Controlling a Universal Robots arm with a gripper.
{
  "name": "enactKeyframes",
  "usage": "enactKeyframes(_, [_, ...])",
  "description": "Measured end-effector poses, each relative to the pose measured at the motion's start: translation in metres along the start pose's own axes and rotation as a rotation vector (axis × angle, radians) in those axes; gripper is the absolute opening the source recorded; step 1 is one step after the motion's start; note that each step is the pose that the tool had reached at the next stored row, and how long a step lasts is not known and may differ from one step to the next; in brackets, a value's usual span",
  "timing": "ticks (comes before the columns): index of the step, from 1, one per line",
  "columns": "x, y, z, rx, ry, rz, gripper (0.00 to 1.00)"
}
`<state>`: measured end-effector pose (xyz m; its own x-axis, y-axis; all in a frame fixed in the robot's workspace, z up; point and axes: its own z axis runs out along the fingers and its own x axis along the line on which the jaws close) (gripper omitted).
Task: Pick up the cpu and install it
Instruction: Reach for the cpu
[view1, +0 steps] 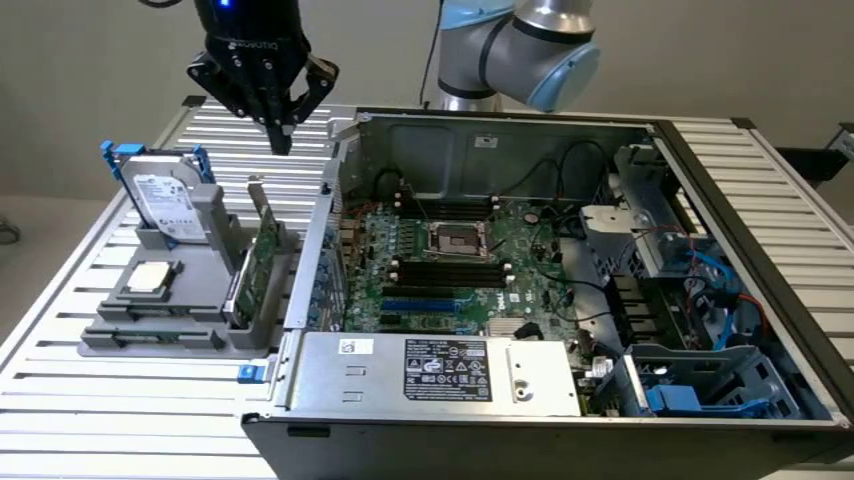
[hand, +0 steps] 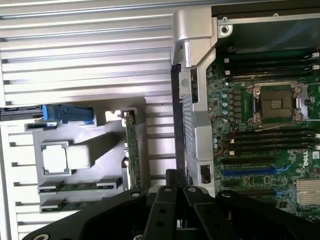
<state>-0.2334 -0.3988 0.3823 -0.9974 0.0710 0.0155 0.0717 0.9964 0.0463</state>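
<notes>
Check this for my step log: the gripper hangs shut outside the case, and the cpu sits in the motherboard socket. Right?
No: the cpu lies on the grey holder beside the case, the socket empty; the exterior view shows it.

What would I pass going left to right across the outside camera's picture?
Silver chip → green card standing in the grey holder → empty socket on the big board → blue plastic part.
</notes>
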Motion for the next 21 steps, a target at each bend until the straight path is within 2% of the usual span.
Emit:
enactKeyframes(15, [0.068, -0.0052, 0.0080, 0.0000, 0.0001, 0.000, 0.11])
enactKeyframes(21, [0.095, -0.0072, 0.0101, 0.0001, 0.0020, 0.000, 0.11])
